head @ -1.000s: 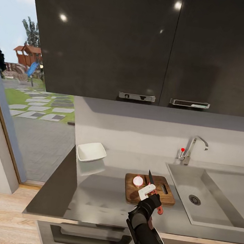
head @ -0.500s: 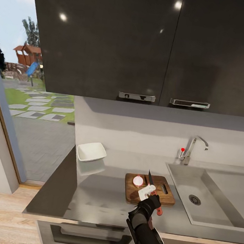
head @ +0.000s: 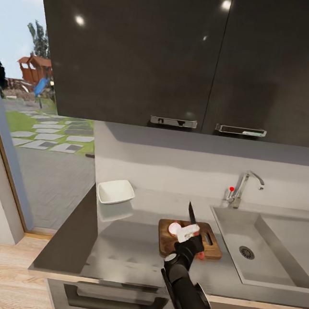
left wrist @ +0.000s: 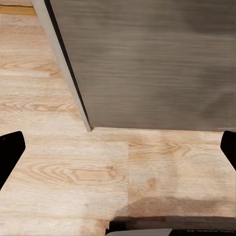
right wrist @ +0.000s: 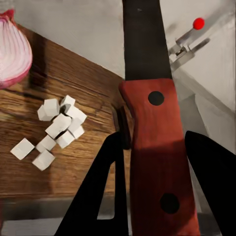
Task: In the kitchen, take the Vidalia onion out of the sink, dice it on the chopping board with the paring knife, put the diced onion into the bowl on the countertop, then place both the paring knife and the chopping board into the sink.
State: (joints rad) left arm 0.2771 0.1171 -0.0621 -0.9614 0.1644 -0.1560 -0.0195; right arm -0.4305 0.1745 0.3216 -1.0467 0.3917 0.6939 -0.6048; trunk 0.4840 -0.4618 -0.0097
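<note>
While right gripper (right wrist: 152, 182) clamps paring knife (right wrist: 155, 142) over chopping board (head: 188, 239), white dice (right wrist: 54, 130) lie beside pinkish Vidalia onion (right wrist: 14, 51) at 10 o'clock; left gripper (left wrist: 118, 147) spread above floor.

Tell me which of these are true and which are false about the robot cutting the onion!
1. The right gripper holds the paring knife. True.
2. The bowl already has diced onion in it. False: it looks empty; the white cubes lie on the chopping board.
3. The chopping board is in the sink. False: it sits on the countertop, left of the sink.
4. A pinkish piece of Vidalia onion is on the board. True.
</note>
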